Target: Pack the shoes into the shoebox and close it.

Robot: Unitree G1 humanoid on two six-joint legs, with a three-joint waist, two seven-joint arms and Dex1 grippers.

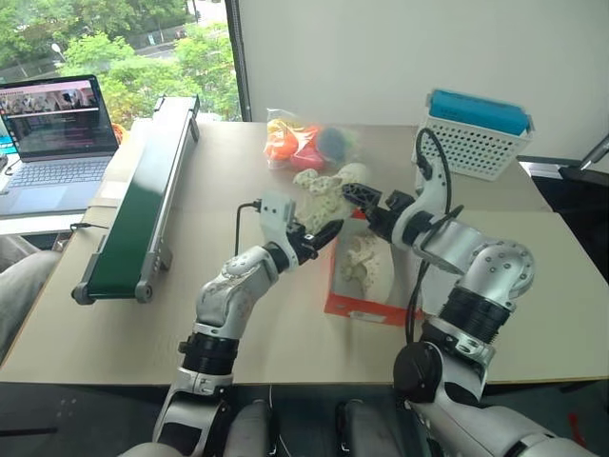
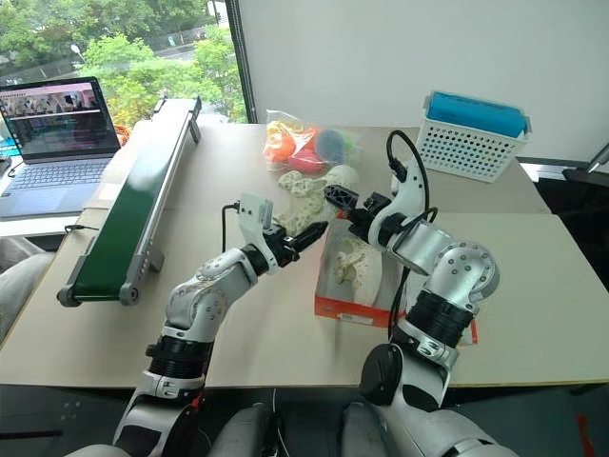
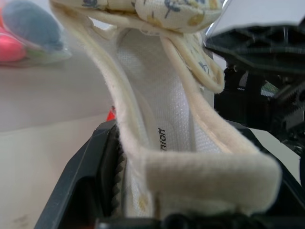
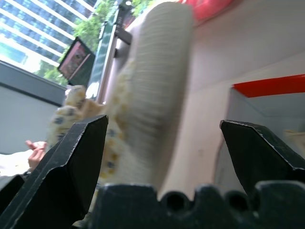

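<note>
Left gripper (image 1: 328, 231) pinches the heel rim of one cream shoe (image 1: 328, 183), fingers (image 3: 90, 176) clamped on either side of the collar. Shoe's long axis runs from frame centre toward the upper middle, toe away from the robot. Right gripper (image 1: 354, 194) spread wide at the same shoe's side, seemingly not gripping. Second shoe (image 1: 366, 262) lies inside the open orange shoebox (image 1: 357, 307), lower centre. Both forearms angle inward, roughly level. Beige table (image 1: 143, 333); conveyor (image 1: 143, 205) left, laptop (image 1: 52, 143) upper left, white basket (image 1: 471, 138) upper right.
</note>
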